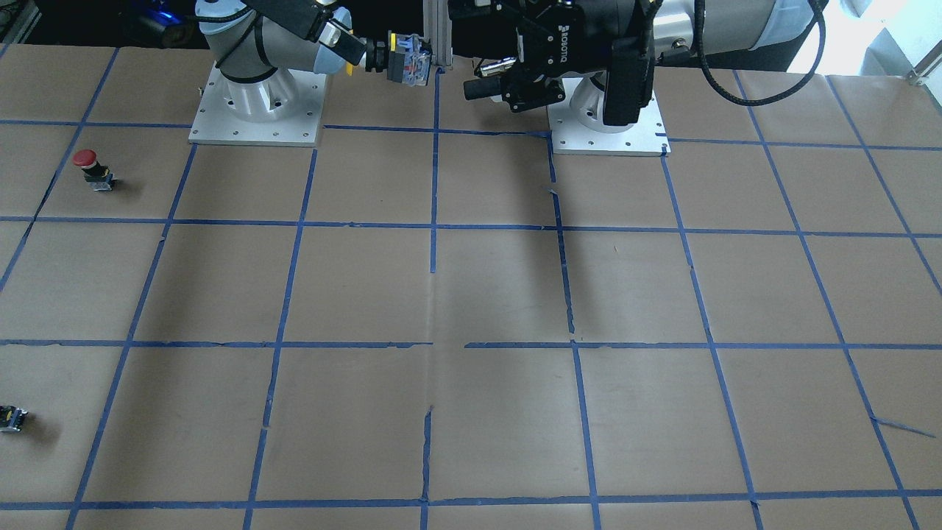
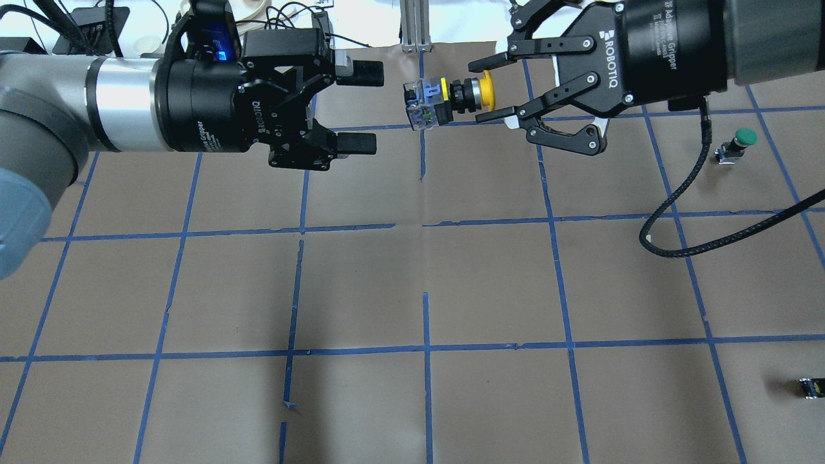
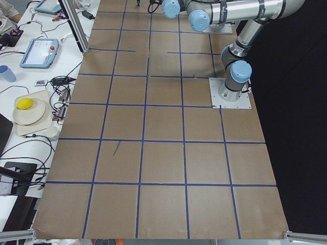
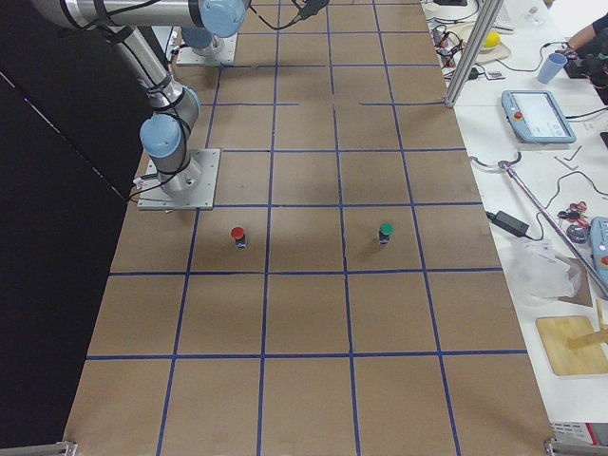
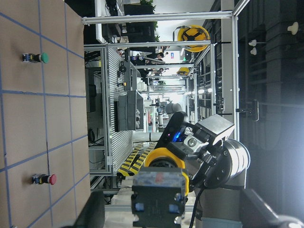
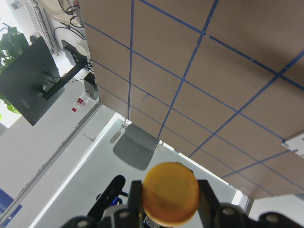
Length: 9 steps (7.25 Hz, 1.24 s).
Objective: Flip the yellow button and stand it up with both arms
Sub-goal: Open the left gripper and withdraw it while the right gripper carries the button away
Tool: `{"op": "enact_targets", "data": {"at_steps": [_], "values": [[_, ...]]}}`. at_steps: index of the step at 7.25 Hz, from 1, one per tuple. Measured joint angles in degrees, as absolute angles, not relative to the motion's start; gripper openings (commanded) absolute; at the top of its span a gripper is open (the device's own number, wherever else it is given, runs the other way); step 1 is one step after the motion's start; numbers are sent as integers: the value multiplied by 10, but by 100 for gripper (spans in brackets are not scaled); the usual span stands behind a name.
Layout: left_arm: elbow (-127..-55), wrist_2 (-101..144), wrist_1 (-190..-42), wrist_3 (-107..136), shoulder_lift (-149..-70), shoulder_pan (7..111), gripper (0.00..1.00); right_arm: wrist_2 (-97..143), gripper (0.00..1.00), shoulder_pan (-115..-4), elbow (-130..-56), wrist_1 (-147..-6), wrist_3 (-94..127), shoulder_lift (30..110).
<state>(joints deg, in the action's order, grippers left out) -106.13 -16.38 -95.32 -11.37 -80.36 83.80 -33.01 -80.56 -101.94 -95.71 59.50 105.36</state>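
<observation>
The yellow button (image 2: pixel 445 96) hangs level in the air above the table's far middle. Its yellow cap points at my right gripper and its black-and-grey body points at my left gripper. My right gripper (image 2: pixel 491 90) is shut on the cap. It also shows in the front view (image 1: pixel 346 46), with the button (image 1: pixel 403 59) sticking out of it. My left gripper (image 2: pixel 361 108) is open and empty, a short gap from the button's body, its jaws facing it. The left wrist view shows the button's body (image 5: pixel 159 195) end-on. The right wrist view shows the cap (image 6: pixel 171 194) between my fingers.
A red-capped button (image 1: pixel 92 169) and a green-capped button (image 2: pixel 738 143) stand on the robot's right side of the table. Both arm bases (image 1: pixel 257 110) stand at the robot's edge. The brown table has a blue tape grid.
</observation>
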Motion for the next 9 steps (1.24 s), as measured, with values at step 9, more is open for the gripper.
{"op": "enact_targets", "data": {"at_steps": [9], "values": [[-998, -811, -793, 36, -842, 840, 100, -735, 15, -595, -1050, -1015, -290, 887]]}}
